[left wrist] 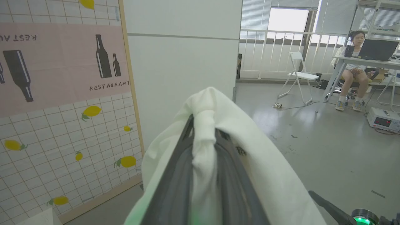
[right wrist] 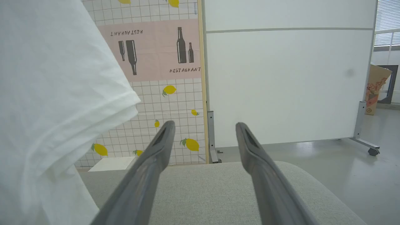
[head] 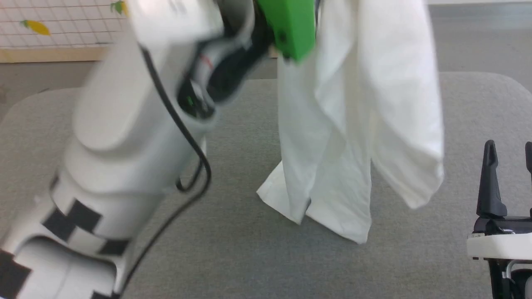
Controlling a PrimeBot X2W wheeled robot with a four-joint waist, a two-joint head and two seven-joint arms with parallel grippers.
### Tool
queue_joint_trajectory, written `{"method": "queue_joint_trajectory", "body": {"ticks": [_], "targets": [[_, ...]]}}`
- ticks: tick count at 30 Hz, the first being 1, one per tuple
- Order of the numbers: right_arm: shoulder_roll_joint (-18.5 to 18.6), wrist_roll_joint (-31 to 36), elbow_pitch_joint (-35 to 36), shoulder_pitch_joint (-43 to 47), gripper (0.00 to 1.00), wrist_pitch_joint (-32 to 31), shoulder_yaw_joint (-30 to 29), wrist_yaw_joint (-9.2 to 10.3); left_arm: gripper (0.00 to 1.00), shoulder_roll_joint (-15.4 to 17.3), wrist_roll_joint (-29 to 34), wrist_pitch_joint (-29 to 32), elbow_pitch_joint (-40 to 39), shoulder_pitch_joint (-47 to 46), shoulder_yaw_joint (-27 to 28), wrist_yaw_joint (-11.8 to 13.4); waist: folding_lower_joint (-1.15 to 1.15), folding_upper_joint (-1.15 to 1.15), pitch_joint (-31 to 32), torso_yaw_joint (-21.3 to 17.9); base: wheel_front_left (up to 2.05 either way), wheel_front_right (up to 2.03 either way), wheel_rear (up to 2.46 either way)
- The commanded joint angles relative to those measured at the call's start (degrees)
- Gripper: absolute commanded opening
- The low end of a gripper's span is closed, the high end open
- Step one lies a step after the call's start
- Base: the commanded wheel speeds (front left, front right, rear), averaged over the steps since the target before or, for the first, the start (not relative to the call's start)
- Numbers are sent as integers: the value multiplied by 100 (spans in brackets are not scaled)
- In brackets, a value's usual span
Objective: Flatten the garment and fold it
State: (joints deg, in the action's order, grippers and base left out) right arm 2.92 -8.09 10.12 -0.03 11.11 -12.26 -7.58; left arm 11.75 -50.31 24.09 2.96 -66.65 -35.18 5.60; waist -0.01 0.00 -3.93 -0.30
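The garment, a white thin T-shirt, hangs in long folds from the top of the head view, its lowest corner resting on the grey table. My left gripper is raised high and shut on a bunched part of the garment, which drapes over both fingers. My right gripper stands low at the right edge of the head view, fingers up, apart from the cloth. In the right wrist view my right gripper is open and empty, with the garment hanging to its left.
My pale left forearm crosses the left half of the head view above the table. Beyond the table stand a lemon-patterned tiled panel and a white partition. A person sits at a desk far across the room.
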Motion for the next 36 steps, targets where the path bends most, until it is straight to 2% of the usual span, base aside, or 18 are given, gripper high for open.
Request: {"method": "queue_joint_trajectory", "body": {"ticks": [1, 6, 10, 13, 16, 17, 18, 22, 24, 25, 26, 28, 31, 34, 36], "targets": [[-4, -39, -4, -81, 100, 23, 17, 9, 0, 27, 40, -112, -25, 369, -93, -1, 1, 0, -134, -184, 0, 0, 0], [-4, -66, 42, -160, 100, 16, 136, 9, 0, 244, 223, -336, 170, 1509, -600, -17, 1, 0, -413, -384, 0, 0, 0], [-4, -84, 44, -290, 100, 20, 245, 9, 0, 409, 543, -792, 698, 2125, -886, -35, 1, 0, -750, -489, 0, 0, 0], [-4, -88, 4, -415, 100, 41, 347, 9, 0, 372, 798, -1185, 1296, 2351, -1086, -71, 1, 0, -1014, -534, 0, 0, 0], [-4, -88, -45, -530, 100, 70, 411, 9, 2, 192, 896, -1438, 1958, 2465, -1230, -108, 1, 0, -1202, -544, 0, 0, 0], [-4, -88, -64, -559, 100, 78, 424, 9, 36, 137, 914, -1500, 2119, 2468, -1264, -138, 1, 0, -1236, -542, 0, 0, 0], [-4, -84, -88, -589, 100, 88, 437, 9, 100, 64, 931, -1611, 2289, 2454, -1274, -157, 1, 0, -1267, -532, 0, 0, 0], [-4, -49, -173, -628, 100, 109, 427, 9, 100, -203, 818, -2063, 2569, 2348, -1137, -310, 1, 0, -1252, -428, 0, 0, 0], [-4, -29, -221, -612, 100, 107, 406, 9, 100, -220, 787, -2353, 2524, 2278, -1018, -387, 1, 0, -1164, -366, 0, 0, 0], [-4, -21, -239, -596, 100, 103, 391, 9, 100, -205, 767, -2475, 2472, 2269, -954, -406, 1, 0, -1111, -335, 0, 0, 0], [-4, -6, -276, -508, 100, 81, 339, 9, 100, -29, 665, -2791, 2095, 2362, -723, -439, 1, 0, -905, -232, 0, 0, 0], [-4, 5, -284, -428, 100, 57, 299, 9, 100, 195, 613, -2942, 1710, 2511, -557, -397, 1, 0, -761, -167, 0, 0, 0], [-4, 14, -279, -300, 100, 21, 249, 9, 100, 702, 743, -3223, 1065, 2839, -285, -98, 1, 0, -562, -89, 0, 0, 0], [-4, 4, -253, -166, 100, -21, 218, 9, 100, 1251, 930, -3564, 331, 3445, 71, 431, 1, 0, -404, -41, 0, 0, 0], [-4, -10, -223, -88, 100, -43, 213, 9, 100, 1501, 941, -3702, -165, 3950, 270, 648, 1, 0, -349, -24, 0, 0, 0]]}}
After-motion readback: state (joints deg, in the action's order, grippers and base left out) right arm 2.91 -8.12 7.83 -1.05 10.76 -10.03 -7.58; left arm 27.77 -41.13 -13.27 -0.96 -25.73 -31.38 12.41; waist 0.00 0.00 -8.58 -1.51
